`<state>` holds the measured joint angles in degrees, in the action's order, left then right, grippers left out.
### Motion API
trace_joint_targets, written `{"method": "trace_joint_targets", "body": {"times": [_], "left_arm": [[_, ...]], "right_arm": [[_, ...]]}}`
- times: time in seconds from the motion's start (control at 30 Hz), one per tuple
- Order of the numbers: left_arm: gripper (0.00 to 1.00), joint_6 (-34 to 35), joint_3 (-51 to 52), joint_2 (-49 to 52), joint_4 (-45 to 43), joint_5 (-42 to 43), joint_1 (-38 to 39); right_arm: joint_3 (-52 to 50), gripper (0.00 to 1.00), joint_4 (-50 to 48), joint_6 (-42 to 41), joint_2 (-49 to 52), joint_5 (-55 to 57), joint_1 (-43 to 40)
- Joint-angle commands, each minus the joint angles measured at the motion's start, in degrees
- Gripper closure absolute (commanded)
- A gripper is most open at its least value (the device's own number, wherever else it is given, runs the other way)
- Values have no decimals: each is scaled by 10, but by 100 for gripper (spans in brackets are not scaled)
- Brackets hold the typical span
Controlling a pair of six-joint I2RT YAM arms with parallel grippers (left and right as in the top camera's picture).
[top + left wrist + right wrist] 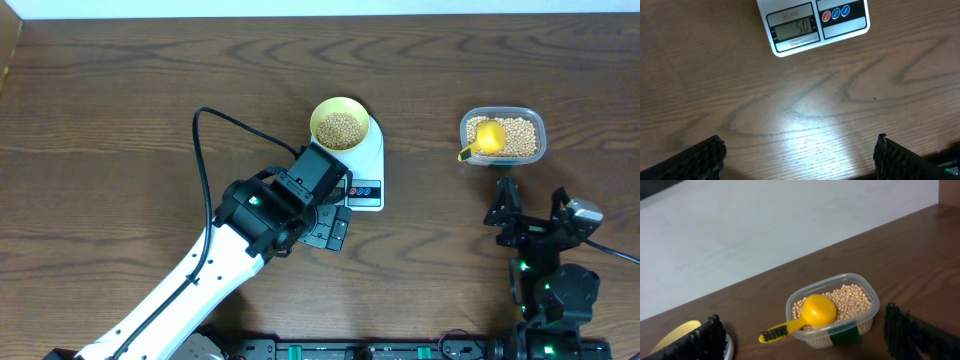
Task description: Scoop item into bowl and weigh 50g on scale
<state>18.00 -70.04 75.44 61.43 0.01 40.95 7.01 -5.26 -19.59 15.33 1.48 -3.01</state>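
Note:
The pale-yellow bowl point(340, 127) holds tan beans point(341, 130) and stands on the white scale point(372, 150). In the left wrist view the scale's display point(794, 29) reads 50, with red and blue buttons beside it. My left gripper point(335, 228) is open and empty, just in front of the scale's display end; its fingers frame bare table in the left wrist view point(800, 157). My right gripper point(528, 203) is open and empty, in front of the clear tub point(503, 135). More beans point(852, 299) fill the tub, with the yellow scoop point(812, 312) lying upside down on them.
The scoop's handle point(467, 153) sticks out over the tub's left edge. A black cable point(215, 125) loops from the left arm over the table. The bowl's rim point(675, 332) and the scale's edge show at the lower left of the right wrist view.

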Motion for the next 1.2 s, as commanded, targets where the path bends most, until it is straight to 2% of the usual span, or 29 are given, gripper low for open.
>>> {"method": "trace_joint_targets", "body": {"times": [0.0,0.23,0.5,0.77,1.07,1.17], "left_arm": [[3,-5,-6,3,2,-7,-2],[3,-5,-6,3,2,-7,-2],[3,-5,-6,3,2,-7,-2],[3,-5,-6,3,2,-7,-2],[4,-5,-6,3,2,-7,-2],[3,-5,-6,3,2,-7,-2]], "right_arm": [[-24,1,-31,-8,-5,16,-2],[-67,1,-111,-7,-5,18,-2],[-67,1,-114,-7,-46,42,-4],[-67,1,-40,-7,-150,35,-4],[-67,1,93,-5,-150,-21,-4],[-67,1,95,19,-148,-23,-4]]}}
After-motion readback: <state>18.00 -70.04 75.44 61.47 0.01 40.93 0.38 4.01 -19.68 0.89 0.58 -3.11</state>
